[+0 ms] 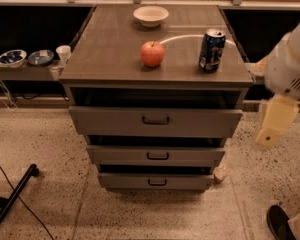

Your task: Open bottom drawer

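Note:
The grey-brown cabinet (115, 59) stands in the middle of the camera view with three drawers. The bottom drawer (125, 181) is the lowest and narrowest front, with a small dark bar handle (157, 182) and a dark gap above it. The middle drawer (115, 155) and the tall top drawer (110, 121) sit above it, each also with a dark gap above. My gripper (271, 129) hangs at the right edge, beside the cabinet's right side at top-drawer height, well above and right of the bottom drawer and touching nothing.
On the cabinet top stand a red apple (152, 53), a blue can (211, 50) and a white bowl (150, 15). Bowls and a cup (63, 53) sit on a low shelf at left. A black bar (12, 199) and cable lie on the floor at left; a dark shoe (279, 221) is at bottom right.

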Controlling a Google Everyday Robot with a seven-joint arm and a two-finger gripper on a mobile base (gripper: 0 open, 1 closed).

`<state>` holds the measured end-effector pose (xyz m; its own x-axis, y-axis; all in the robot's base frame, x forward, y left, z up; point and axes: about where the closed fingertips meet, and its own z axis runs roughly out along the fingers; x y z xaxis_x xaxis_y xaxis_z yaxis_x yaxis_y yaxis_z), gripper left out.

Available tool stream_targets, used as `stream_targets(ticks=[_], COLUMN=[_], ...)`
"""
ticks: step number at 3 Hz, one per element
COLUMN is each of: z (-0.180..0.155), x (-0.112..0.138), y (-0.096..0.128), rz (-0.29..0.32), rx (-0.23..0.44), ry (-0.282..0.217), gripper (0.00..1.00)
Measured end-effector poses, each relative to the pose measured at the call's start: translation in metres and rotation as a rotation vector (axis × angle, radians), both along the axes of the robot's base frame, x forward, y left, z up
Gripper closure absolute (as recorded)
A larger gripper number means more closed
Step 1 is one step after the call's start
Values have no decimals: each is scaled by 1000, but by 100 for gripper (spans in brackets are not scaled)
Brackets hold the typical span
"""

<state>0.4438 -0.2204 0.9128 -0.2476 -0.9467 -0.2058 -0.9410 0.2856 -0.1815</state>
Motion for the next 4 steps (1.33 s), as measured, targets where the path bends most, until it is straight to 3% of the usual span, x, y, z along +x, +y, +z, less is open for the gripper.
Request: stream_targets(ticks=[1,2,3,4], z=[-67,-93,-106,-157], x=[-21,-34,-31,-37], y=[3,-10,-2,18], rz=[22,25,76,117], rx=[66,65,132,234], ry=[7,-7,58,145], gripper=[0,0,0,0])
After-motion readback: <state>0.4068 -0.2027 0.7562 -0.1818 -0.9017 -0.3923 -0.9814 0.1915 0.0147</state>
